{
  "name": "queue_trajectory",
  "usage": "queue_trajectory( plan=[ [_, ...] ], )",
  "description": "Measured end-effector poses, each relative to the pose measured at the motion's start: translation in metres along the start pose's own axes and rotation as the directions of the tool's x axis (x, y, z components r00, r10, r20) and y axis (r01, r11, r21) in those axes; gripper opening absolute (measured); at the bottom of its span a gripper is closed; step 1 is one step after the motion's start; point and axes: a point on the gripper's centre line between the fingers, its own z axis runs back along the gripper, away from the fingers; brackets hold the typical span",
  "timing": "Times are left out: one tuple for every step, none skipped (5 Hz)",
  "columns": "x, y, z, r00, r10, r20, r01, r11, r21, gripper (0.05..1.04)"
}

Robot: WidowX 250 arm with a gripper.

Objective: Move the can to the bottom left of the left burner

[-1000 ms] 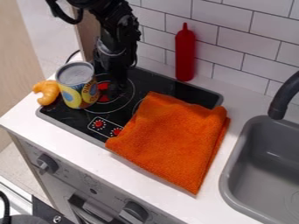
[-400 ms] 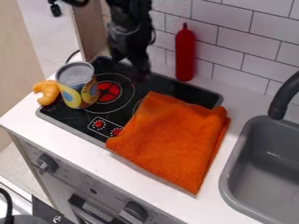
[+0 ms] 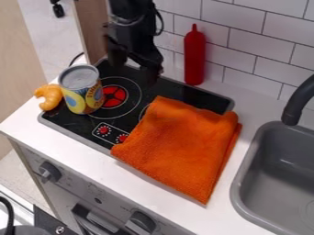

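Observation:
My gripper (image 3: 135, 68) hangs over the back edge of the stove, behind and to the right of the can, its two fingers apart with nothing between them. The can (image 3: 81, 94), silver-topped with a yellow and blue label, stands upright on the lower left of the left burner (image 3: 114, 97), covering part of its ring. The burner's red centre shows just right of the can, and the gripper touches neither of them.
An orange croissant-shaped toy (image 3: 50, 97) lies left of the can. A folded orange cloth (image 3: 181, 147) covers the stove's right part. A red bottle (image 3: 194, 57) stands by the tiled wall, and a grey sink (image 3: 279, 170) is at the right.
The gripper has moved up and back, away from the left burner, uncovering its red centre. The can has stayed in place.

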Motion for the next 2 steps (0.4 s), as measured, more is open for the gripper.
queue_trajectory(
  plan=[
    [-0.018,0.012,0.009,0.995,0.092,-0.028,-0.091,0.995,0.033,0.997],
    [-0.035,0.036,0.008,0.980,0.187,-0.068,-0.184,0.981,0.057,0.997]
  ],
)
